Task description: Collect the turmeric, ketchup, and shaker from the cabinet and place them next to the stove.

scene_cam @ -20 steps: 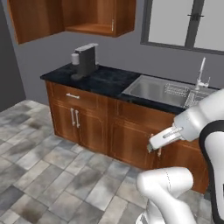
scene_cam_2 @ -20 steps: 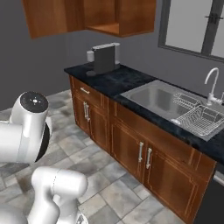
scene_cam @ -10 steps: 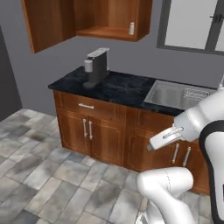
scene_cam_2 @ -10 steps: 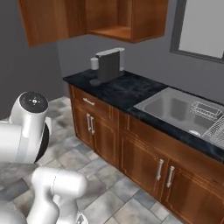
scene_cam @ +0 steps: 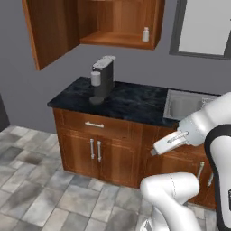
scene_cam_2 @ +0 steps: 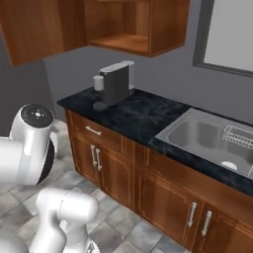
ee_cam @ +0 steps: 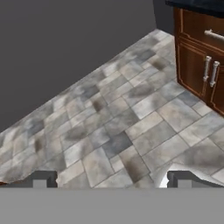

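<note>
the cabinet [scene_cam: 113, 27] is hanging open on the wall above the dark worktop [scene_cam: 126, 101], its door [scene_cam: 49, 29] swinging out to the left. a small whitish container [scene_cam: 145, 34] is sitting on the cabinet shelf near its right wall; too small to tell which of the task's items it is. a grey coffee machine [scene_cam: 103, 79] is standing on the worktop under the cabinet, and a steel sink [scene_cam_2: 207, 136] is sitting to its right with a wire rack [scene_cam_2: 237, 136] at its far side. a window [scene_cam: 205, 27] is showing right of the cabinet. the tool [ee_cam: 111, 178] is pointing down at the grey tiled floor [ee_cam: 113, 122], its two fingertips [ee_cam: 41, 178] standing wide apart and gripping nothing, with the lower cupboard doors [ee_cam: 201, 74] sitting at the upper right of the hand view.
</note>
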